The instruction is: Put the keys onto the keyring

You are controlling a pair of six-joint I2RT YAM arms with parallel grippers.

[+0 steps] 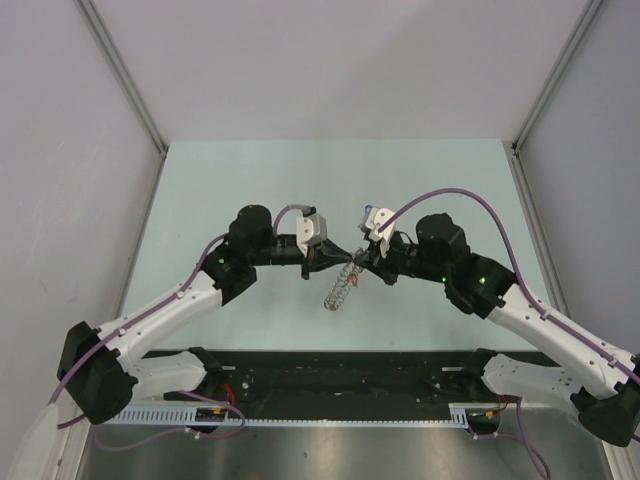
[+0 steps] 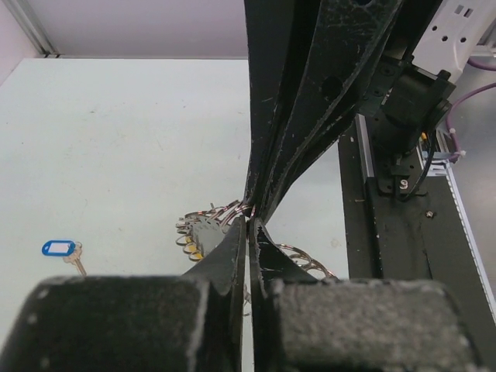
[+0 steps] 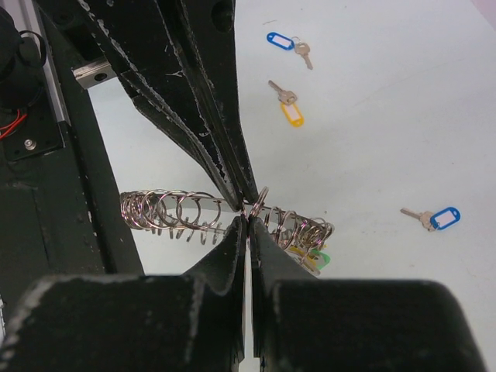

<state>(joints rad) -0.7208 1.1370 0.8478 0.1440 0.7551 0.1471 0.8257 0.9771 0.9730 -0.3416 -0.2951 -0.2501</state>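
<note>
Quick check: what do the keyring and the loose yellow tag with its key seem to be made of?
The keyring looks like bare steel wire, silvery and shiny: its coils glint. The yellow tag is probably plastic, given its even bright colour and rounded edges. Its key looks like dull silver metal; the alloy is unclear.

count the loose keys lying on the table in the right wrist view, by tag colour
blue-tag keys: 2
yellow-tag key: 1
total: 3 loose keys, not counting any already on the keyring
</note>
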